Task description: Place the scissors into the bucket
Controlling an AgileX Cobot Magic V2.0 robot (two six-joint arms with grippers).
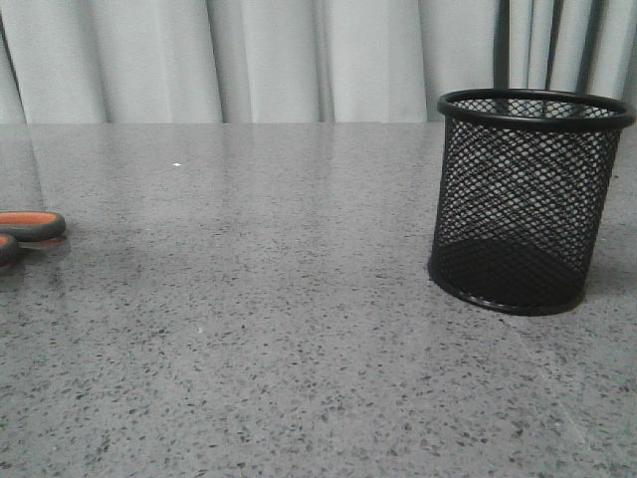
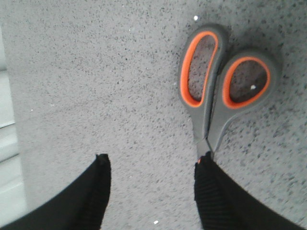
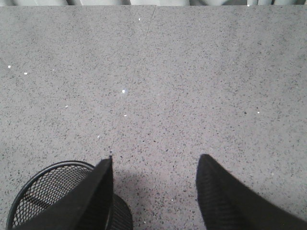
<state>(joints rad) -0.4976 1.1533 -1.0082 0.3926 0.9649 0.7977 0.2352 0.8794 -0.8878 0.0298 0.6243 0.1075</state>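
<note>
Lying flat at far-left table (image 1: 299,349) edge, scissors (image 1: 28,231) handles only partly visible; bucket (image 1: 528,199) upright at right, well apart. Left wrist: left gripper (image 2: 149,165) wide open, holding nothing, one finger (image 2: 211,191) over the scissors (image 2: 216,96) blades. Right wrist: right gripper (image 3: 154,165) wide open, empty, above bucket (image 3: 48,191) side.
</note>
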